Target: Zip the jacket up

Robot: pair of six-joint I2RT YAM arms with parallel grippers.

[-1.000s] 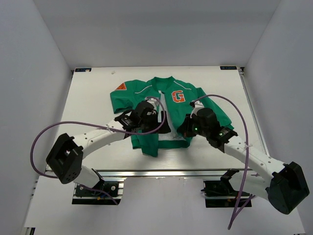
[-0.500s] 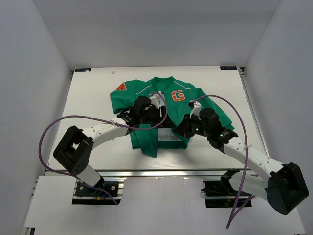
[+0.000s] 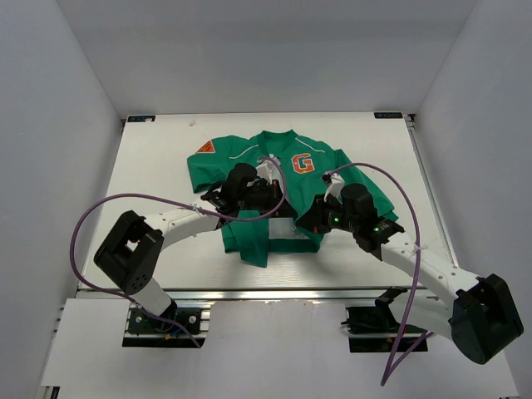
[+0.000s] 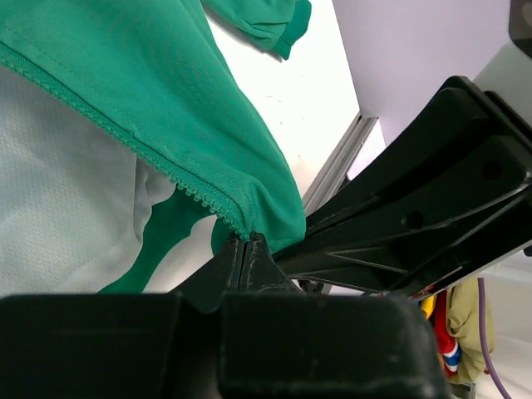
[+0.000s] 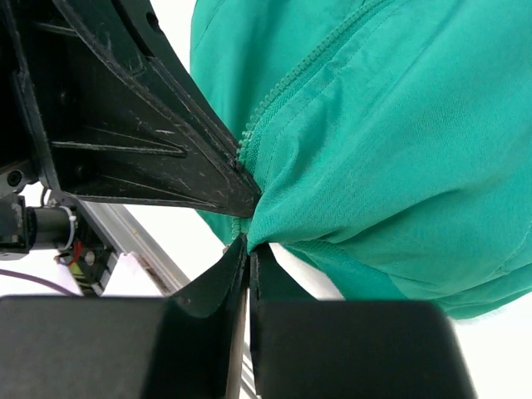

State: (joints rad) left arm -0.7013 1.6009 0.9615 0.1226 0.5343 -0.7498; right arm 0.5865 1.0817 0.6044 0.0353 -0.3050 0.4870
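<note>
The green jacket (image 3: 249,166) lies face up on the table, its orange G patch (image 3: 303,164) toward the far side. The front is open at the hem, showing light grey lining (image 3: 287,229). My left gripper (image 3: 274,198) sits over the front opening. In the left wrist view it (image 4: 247,241) is shut on the toothed zip edge (image 4: 150,158), beside the lining (image 4: 58,216). My right gripper (image 3: 309,220) is at the same front panel's hem. In the right wrist view it (image 5: 249,243) is shut on a bunched fold of the jacket (image 5: 399,125) just below the zip teeth (image 5: 274,108).
The white table (image 3: 166,249) ends in an aluminium rail (image 3: 274,293) at the near edge. Grey walls close in on both sides and the back. Purple cables (image 3: 91,224) loop off both arms. The two grippers sit almost touching, and the left one's black finger (image 5: 125,125) fills the right wrist view's upper left.
My left gripper moved right, toward the jacket's front opening, and went from open to shut on the zip edge. The left arm swung inward. The right gripper hardly moved.
</note>
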